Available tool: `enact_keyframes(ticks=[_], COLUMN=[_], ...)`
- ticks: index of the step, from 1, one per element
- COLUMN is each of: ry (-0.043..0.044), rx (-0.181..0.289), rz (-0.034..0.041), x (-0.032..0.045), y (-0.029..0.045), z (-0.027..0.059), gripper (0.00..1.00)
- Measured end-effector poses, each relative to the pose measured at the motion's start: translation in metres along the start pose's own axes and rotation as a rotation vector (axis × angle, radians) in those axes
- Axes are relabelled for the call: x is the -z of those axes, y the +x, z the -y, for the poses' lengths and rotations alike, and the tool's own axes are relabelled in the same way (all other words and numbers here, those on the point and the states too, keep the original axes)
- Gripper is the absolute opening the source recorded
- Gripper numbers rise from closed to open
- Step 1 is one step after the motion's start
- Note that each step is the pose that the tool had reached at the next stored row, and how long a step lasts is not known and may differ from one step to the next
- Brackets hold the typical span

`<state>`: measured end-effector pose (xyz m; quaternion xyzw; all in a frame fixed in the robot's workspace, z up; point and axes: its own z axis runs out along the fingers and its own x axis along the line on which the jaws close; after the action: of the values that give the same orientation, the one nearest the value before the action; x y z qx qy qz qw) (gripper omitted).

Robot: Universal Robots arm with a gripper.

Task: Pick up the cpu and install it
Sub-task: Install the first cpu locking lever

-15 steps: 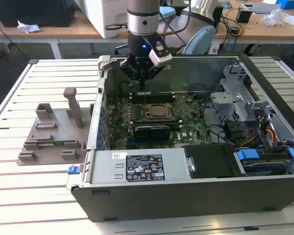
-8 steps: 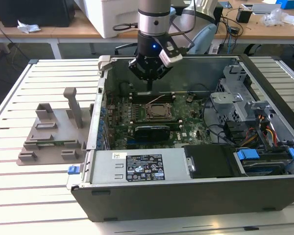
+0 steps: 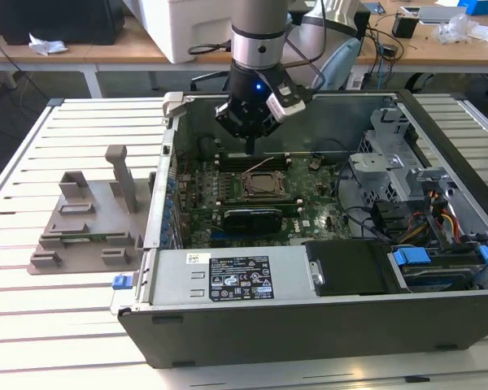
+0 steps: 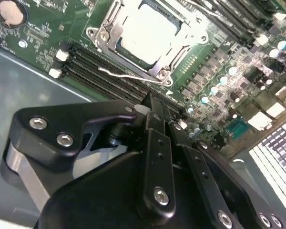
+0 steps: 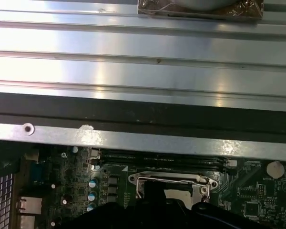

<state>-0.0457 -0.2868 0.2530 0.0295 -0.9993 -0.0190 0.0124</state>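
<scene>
Second wrist view: the black gripper [image 4: 152, 107], fingers together and empty, hovers just beside the silvery-white square cpu [image 4: 145, 32], which lies flat inside the metal-framed socket [image 4: 164, 71] beneath.

The cpu [image 4: 145, 33], beyond the jaws, has a pale matt metal top inside a shiny steel bracket [image 4: 107, 38]. The gripper [image 4: 155, 112] is matt black, with bright screws. Under it the board [image 4: 28, 36] looks glossy green. The table [image 5: 143, 47] is brushed, ribbed metal.
</scene>
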Motion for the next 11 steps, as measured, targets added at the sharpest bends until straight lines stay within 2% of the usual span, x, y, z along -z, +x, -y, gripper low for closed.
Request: enact_keyframes(ticks=[3, 4, 9, 11], ry=[0.0002, 0.0001, 0.0003, 0.0004], rx=[0.005, 0.010, 0.018, 0.022], rz=[-0.0004, -0.0007, -0.0017, -0.0023], x=[-0.0109, -0.0192, -0.0284, -0.0326], y=[-0.0021, -0.0038, -0.0082, -0.0130], z=[-0.0026, -0.0042, -0.0070, -0.0080], gripper=[0.11, 0.11, 0.11, 0.11])
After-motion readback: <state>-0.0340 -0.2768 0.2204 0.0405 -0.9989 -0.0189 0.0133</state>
